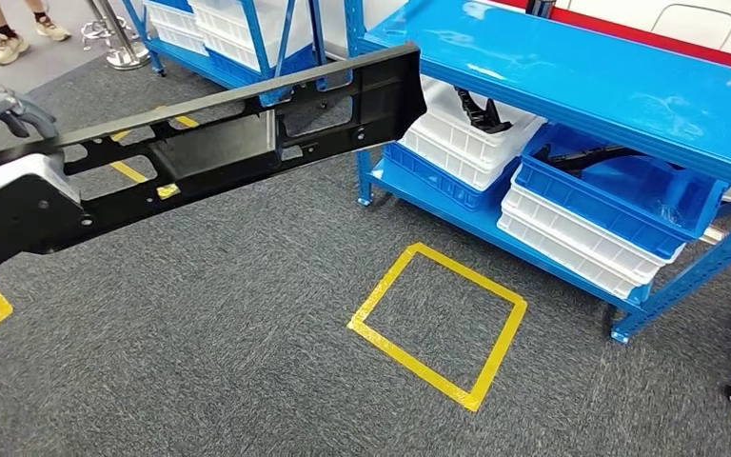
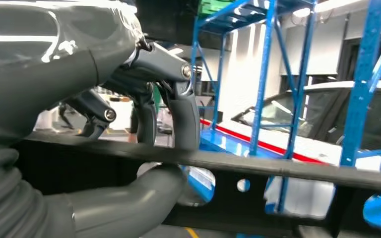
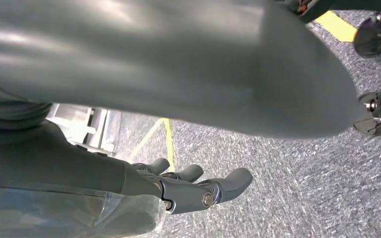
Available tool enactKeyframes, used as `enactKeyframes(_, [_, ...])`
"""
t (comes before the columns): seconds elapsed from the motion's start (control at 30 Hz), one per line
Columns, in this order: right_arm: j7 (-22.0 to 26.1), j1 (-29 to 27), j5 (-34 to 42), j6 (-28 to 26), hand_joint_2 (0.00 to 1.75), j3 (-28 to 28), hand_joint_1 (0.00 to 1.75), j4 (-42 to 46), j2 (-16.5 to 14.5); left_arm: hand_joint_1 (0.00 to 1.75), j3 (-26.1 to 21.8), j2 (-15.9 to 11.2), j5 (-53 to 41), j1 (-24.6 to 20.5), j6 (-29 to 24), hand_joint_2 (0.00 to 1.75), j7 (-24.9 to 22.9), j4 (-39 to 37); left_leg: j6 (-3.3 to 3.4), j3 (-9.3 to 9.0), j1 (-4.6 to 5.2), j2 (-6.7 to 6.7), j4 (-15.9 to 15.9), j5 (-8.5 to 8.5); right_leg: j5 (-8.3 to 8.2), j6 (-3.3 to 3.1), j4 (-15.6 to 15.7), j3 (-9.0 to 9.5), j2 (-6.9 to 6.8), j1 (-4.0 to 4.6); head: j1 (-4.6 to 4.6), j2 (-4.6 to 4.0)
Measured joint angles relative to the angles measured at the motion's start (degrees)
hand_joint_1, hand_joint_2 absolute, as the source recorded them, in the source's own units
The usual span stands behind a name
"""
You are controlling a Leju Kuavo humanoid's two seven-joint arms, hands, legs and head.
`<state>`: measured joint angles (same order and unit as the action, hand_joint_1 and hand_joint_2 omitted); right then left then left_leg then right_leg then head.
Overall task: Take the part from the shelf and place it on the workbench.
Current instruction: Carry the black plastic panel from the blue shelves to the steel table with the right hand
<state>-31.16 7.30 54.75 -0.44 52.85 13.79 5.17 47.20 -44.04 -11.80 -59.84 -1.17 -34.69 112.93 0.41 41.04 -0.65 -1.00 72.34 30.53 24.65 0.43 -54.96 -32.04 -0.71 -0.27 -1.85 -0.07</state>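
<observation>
Left hand: my left hand (image 1: 5,152) holds the part by its near end; in the left wrist view its fingers (image 2: 186,116) lie over the top edge and the thumb comes up from beneath, so the grasp is closed on the part.
Right hand: my right hand (image 3: 198,188) hangs over the carpet, holding nothing, fingers loosely extended and apart.
Part: the long black part (image 1: 219,143) is clear of the shelf and carried in the air, its far end reaching toward the corner post of the shelf.
Floor: grey carpet with a yellow taped square (image 1: 438,324) just before the shelf's front edge.
Shelf: blue shelf (image 1: 571,71), top board bare at its front edge; on the lower level, white and blue bins (image 1: 590,205), some holding further black parts.
Person: feet of a person (image 1: 24,33) on the floor beyond the part.
Step in hand: taking is done, carrying is under way; placing is not yet done.
Next move: I judge I must turn toward the table and swing the long far end clear of the shelf post, holding the part level, since a one-ended grip lets it droop.
</observation>
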Motion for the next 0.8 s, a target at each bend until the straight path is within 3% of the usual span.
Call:
enactKeyframes(0.03, [0.0,0.0,0.0,0.0,0.00,0.0,0.00,0.0,0.0,1.75,0.0,0.0,0.0,0.1,0.0,1.75,0.0,0.0,-0.01,0.38,-0.01,0.03,0.7,-0.25,0.03,-0.01,0.0,0.02,-0.29,0.05,0.01,0.00])
enactKeyframes(0.07, [0.0,0.0,0.0,0.0,0.00,0.0,0.00,0.0,0.0,1.75,0.0,0.0,0.0,0.1,0.0,1.75,0.0,0.0,0.06,-0.42,0.00,0.12,-1.0,-1.49,0.07,0.00,0.0,0.07,-0.57,0.08,0.00,0.00])
enactKeyframes(0.13, [0.0,0.0,0.0,0.0,0.00,0.0,0.00,0.0,0.0,1.75,0.0,0.0,0.0,0.0,0.0,1.75,0.0,0.2,0.41,-4.63,0.13,1.22,-9.6,-5.25,0.21,0.17,0.0,0.29,-1.06,0.16,0.01,0.00])
enactKeyframes(0.2, [0.0,0.0,0.0,0.0,0.00,0.0,0.00,0.0,-0.1,1.75,0.0,-0.1,0.0,-0.1,0.0,1.75,0.0,0.3,0.95,-7.93,0.56,2.36,-16.2,-7.32,0.42,0.55,-0.1,0.39,-1.44,0.41,-0.03,0.00])
enactKeyframes(0.33, [0.0,0.0,0.0,0.0,0.00,0.0,0.00,0.0,-0.1,1.75,0.0,-0.3,0.0,-0.1,0.0,1.75,0.0,0.6,2.00,-8.43,0.72,1.57,-17.6,-7.71,1.10,1.40,-0.6,0.28,-1.88,0.48,-0.10,0.00])
enactKeyframes(0.4, [0.0,0.0,-0.1,0.0,0.00,0.0,0.00,0.0,-0.1,1.75,0.0,-0.3,0.0,-0.1,0.0,1.75,0.0,0.7,2.57,-8.56,0.49,1.03,-17.8,-7.93,3.75,1.84,-4.7,-1.45,-0.75,0.35,-0.13,0.00])
enactKeyframes(0.47, [0.0,0.0,-0.1,0.0,0.00,0.0,0.00,0.0,-0.1,1.75,0.0,-0.3,0.0,0.0,0.0,1.75,0.0,0.8,2.85,-8.50,0.51,0.42,-17.7,-7.96,7.60,2.01,-12.9,-5.30,0.10,0.26,-0.14,0.00])
enactKeyframes(0.5, [0.0,-0.1,-0.1,0.0,0.00,0.0,0.00,0.0,-0.1,1.75,0.0,-0.3,0.0,0.1,0.0,1.75,0.0,0.8,2.89,-8.48,0.53,0.06,-17.7,-7.96,8.69,2.05,-16.4,-7.04,0.20,0.24,-0.14,0.00])
enactKeyframes(0.53, [0.0,-0.1,-0.1,0.0,0.00,0.0,0.00,0.0,-0.1,1.75,0.0,-0.3,0.0,0.2,0.0,1.75,0.0,0.8,2.89,-8.50,0.54,-0.36,-17.7,-7.96,8.64,2.06,-17.8,-7.88,0.23,0.23,-0.14,0.00])
enactKeyframes(0.57, [0.0,-0.1,-0.1,0.0,0.00,0.0,0.00,0.0,-0.1,1.75,0.0,-0.3,0.0,0.2,0.0,1.75,0.0,0.8,2.88,-8.57,0.54,-0.82,-17.7,-7.95,7.42,2.01,-16.8,-7.53,0.27,0.20,-0.14,0.00])
enactKeyframes(0.67, [0.0,-0.2,-0.1,0.0,0.00,0.0,0.00,0.0,-0.1,1.75,0.0,-0.3,0.0,0.2,0.0,1.75,0.0,0.8,2.63,-8.70,0.53,-2.14,-17.6,-7.84,1.47,1.73,-4.8,-1.97,1.87,-0.02,-0.13,0.00])
enactKeyframes(0.73, [0.0,-0.1,-0.1,0.0,0.00,0.0,0.00,0.0,-0.1,1.75,0.0,-0.4,0.0,0.1,0.0,1.75,0.0,0.8,2.18,-8.32,0.52,-2.87,-17.5,-7.90,0.31,1.53,-0.5,-0.13,3.03,-0.05,-0.11,0.00])
enactKeyframes(0.8, [0.1,-0.1,-0.1,0.0,0.00,0.0,0.00,0.0,-0.1,1.75,0.0,-0.4,0.0,0.2,0.0,1.75,-0.1,1.0,1.64,-7.94,0.34,-3.42,-17.4,-8.01,0.27,1.16,-0.2,-0.13,2.60,0.12,-0.10,0.00])
